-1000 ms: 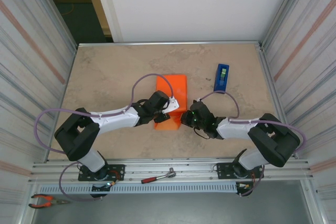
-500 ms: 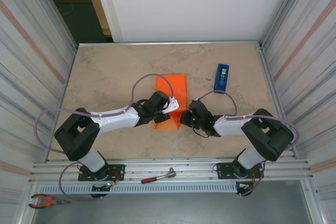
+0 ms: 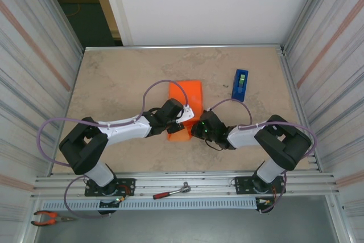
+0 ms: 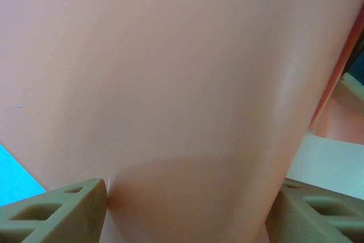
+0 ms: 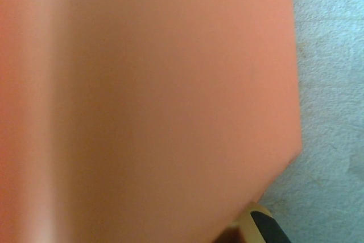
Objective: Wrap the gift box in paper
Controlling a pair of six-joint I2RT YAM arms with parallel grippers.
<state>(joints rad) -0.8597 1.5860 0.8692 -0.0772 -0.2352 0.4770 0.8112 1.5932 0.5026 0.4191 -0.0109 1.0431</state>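
Top external shows the paper (image 3: 187, 92) folded round the gift box, near end probably unfinished; left pincer (image 3: 180, 124) clamps it, right pincer (image 3: 199, 128) pressed together.

1. No readable text, labels, brands, numbers or signs anywhere.
2. Paper (image 4: 182, 83): plain orange up close, no print.
3. Tape dispenser (image 3: 239, 84): any marking too small to read.
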